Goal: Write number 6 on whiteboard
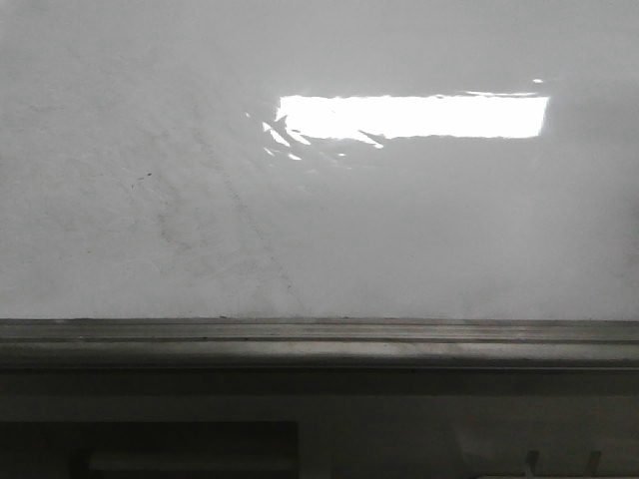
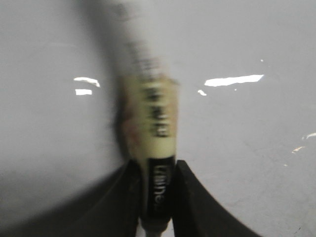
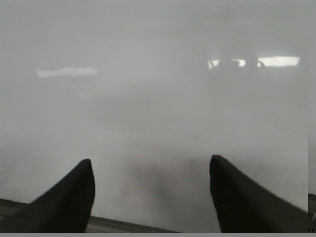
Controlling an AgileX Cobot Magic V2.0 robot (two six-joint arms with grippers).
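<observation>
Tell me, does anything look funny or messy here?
Nothing is broken or spilled. The whiteboard just looks a bit grubby, with faint grey smudge streaks and a bright glare patch. No 6 shows on it yet. The left gripper holds a marker; the right gripper is open and holds nothing.

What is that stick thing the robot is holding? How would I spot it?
Look at the big shiny whiteboard. In front of it, the left gripper pinches a marker between two black fingers. It is the only long pale tube there, with a black printed band.
</observation>
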